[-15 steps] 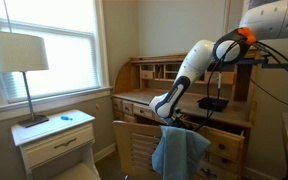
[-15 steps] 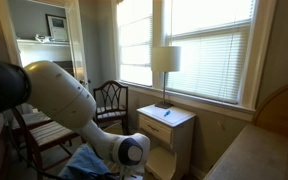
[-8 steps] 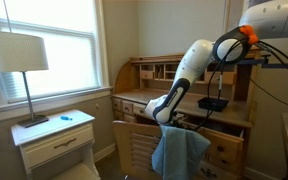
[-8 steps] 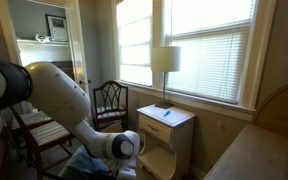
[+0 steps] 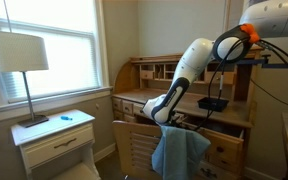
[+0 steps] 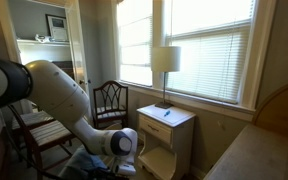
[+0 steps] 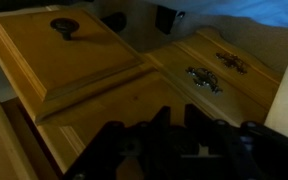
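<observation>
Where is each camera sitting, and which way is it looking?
Exterior view: across the room, facing the wooden desk; the white arm bends down to a blue cloth.
Exterior view: close beside the arm, facing the window; the arm fills the left.
Wrist view: on the wrist, facing wooden drawer fronts; dark jaws show below.
Both exterior views share the lamp and nightstand.

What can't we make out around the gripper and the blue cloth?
- Gripper against blue cloth: in an exterior view, too small to tell a grip from a touch.
- Jaws: wrist view, dark and blurred, partly cut off by the bottom edge.
- Gripper in an exterior view: its fingers are below the frame; the bottom edge cuts the cloth.
- Small blue item on the nightstand: too small to identify.
</observation>
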`<state>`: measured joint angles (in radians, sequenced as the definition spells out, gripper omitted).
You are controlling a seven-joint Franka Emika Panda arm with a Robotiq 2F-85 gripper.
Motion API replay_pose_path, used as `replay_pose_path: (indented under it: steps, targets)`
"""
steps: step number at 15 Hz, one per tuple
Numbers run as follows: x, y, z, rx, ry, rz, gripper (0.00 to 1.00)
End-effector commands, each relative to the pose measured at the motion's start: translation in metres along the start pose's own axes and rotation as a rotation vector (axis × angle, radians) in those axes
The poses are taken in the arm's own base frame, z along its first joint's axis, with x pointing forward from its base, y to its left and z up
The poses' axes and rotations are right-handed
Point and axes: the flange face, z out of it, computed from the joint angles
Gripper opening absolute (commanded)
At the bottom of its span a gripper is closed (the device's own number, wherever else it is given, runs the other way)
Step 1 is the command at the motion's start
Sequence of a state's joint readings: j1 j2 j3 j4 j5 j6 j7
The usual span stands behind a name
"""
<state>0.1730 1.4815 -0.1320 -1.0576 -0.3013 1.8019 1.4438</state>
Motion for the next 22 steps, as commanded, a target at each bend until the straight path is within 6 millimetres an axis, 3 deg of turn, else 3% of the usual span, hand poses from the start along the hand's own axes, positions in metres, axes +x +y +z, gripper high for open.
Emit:
replay_pose_path:
  steps: [1,7,12,13,22]
  targets:
    - [-0.005,-0.003,-0.025,0.053,-0.010,-0.045,0.58]
    - [0.011,-0.004,-0.027,0.058,-0.013,-0.017,0.98]
    - [0.019,-0.001,-0.020,0.043,-0.033,0.002,1.00]
    - [0.020,-0.001,-0.019,0.042,-0.038,0.005,0.81]
    - [0.017,0.001,-0.019,0.020,-0.026,0.000,0.18]
